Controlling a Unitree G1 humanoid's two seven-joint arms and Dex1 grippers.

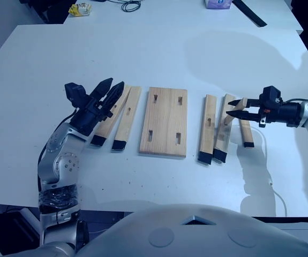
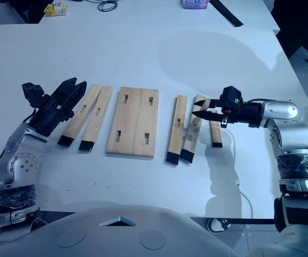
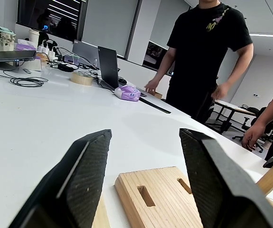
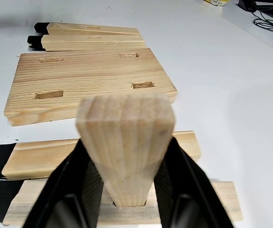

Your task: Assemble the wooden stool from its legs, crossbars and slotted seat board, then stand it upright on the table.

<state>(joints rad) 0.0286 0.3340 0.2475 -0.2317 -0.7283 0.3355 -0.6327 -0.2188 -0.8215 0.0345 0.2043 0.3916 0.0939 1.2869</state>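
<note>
The slotted seat board [image 1: 163, 121] lies flat at the table's middle. Two legs [image 1: 119, 115] with black ends lie side by side to its left. My left gripper [image 1: 114, 83] hovers open above their far ends; slotted wood [image 3: 155, 197] shows below its spread fingers [image 3: 81, 175]. Right of the board lie two more legs [image 1: 208, 128] and a thinner bar [image 1: 245, 131]. My right gripper [image 1: 233, 111] is shut on a short wooden bar [image 4: 125, 137], tilted, with its far end resting on the nearer leg [image 4: 46, 209].
At the table's far edge lie a tissue pack [image 1: 218, 4], a black strap [image 1: 250, 13], cables [image 1: 129, 5] and a yellow item [image 1: 80, 9]. A thin white cable [image 1: 278, 199] trails near the front right. Bare tabletop [image 1: 159, 59] stretches behind the parts.
</note>
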